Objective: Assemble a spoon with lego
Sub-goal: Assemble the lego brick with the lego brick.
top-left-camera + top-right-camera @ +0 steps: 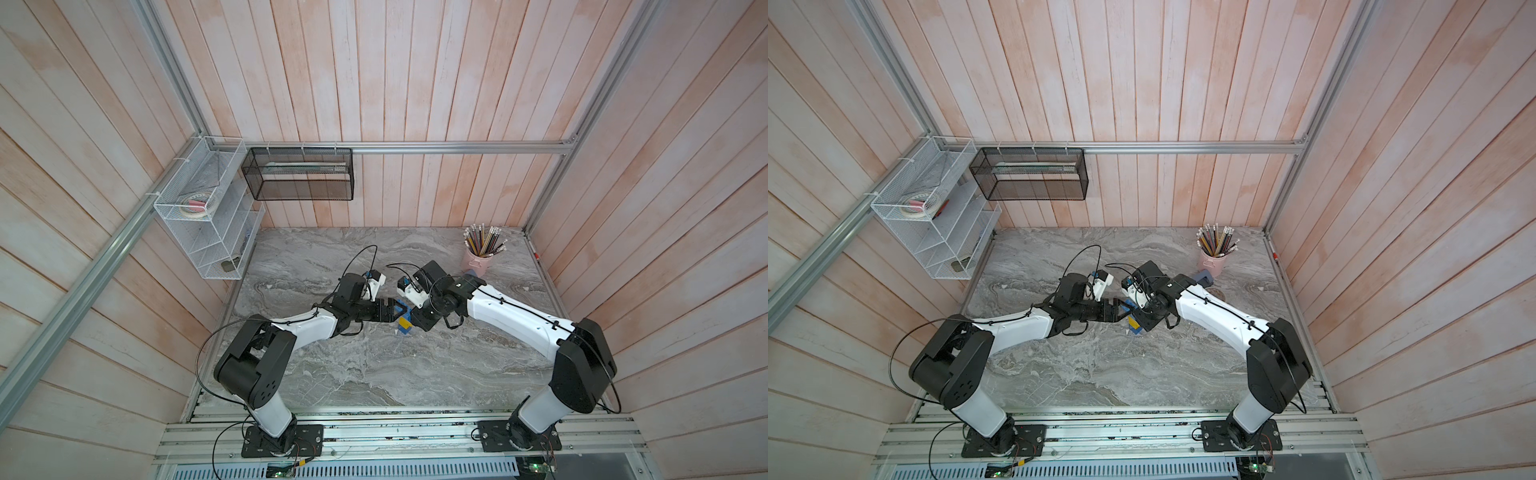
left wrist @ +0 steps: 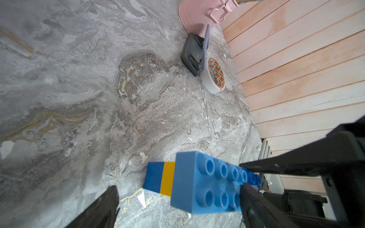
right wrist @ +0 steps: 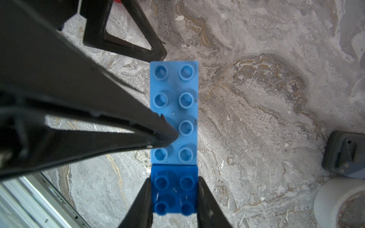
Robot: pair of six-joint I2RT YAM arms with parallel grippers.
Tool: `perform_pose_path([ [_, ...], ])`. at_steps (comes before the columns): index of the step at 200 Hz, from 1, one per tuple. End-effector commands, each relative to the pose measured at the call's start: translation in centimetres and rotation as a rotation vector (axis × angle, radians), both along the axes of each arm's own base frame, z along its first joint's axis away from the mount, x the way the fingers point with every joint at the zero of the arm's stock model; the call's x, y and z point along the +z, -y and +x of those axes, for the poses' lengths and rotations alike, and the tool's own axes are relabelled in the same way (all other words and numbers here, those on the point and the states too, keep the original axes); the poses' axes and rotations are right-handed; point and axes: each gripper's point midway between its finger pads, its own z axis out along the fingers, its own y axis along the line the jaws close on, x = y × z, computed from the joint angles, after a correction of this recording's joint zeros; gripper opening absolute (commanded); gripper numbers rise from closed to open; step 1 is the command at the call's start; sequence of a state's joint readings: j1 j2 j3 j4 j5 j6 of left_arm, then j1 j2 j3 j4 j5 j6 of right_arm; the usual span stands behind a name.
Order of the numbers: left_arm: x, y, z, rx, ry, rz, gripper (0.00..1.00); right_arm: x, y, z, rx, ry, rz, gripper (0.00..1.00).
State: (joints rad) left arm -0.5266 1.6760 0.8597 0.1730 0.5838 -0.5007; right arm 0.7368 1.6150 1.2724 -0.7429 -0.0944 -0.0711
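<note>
Two hands meet over the middle of the surface [image 1: 374, 374], both at the same lego build. The right hand [image 3: 174, 183] comes down from above and is clamped tight on the dark blue square brick [image 3: 173, 194] at one end of the spoon [image 3: 187, 88], with a finger on each side wall. The left hand [image 3: 166, 94] is spread wide and gripping nothing. One finger [image 3: 118, 106] has its tip over the studs of the light blue oblong brick [image 3: 186, 73], past halfway along, and I honestly can't tell if it's pressing down. Its other finger [image 3: 126, 48] sits just beyond that brick's far end, clear of it. From the left wrist cam you can see the blue-and-yellow stem [image 2: 158, 177] running from the underside of the light blue brick toward the surface; no idea if its end touches. In both top views the spoon shows as a bit of yellow and blue squeezed between the two hands [image 1: 404, 325] [image 1: 1136, 326]. Further out toward the back right there's a grey hole punch [image 2: 194, 53] with a tape roll [image 2: 214, 75] right against it, and a pink cup [image 1: 478, 259] full of pencils [image 1: 484, 241] just behind. A white wire rack [image 1: 208, 216] and a black mesh basket [image 1: 299, 174] hang on the walls at the back left.
</note>
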Motion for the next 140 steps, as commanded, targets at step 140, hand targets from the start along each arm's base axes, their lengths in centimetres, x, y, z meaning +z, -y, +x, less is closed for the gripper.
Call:
perform_pose_path([
  [140, 2.3, 0.8, 0.6, -0.01, 0.043, -0.04, 1.0, 2.4, -0.3, 0.6, -0.019, 0.035, 0.04, 0.52],
])
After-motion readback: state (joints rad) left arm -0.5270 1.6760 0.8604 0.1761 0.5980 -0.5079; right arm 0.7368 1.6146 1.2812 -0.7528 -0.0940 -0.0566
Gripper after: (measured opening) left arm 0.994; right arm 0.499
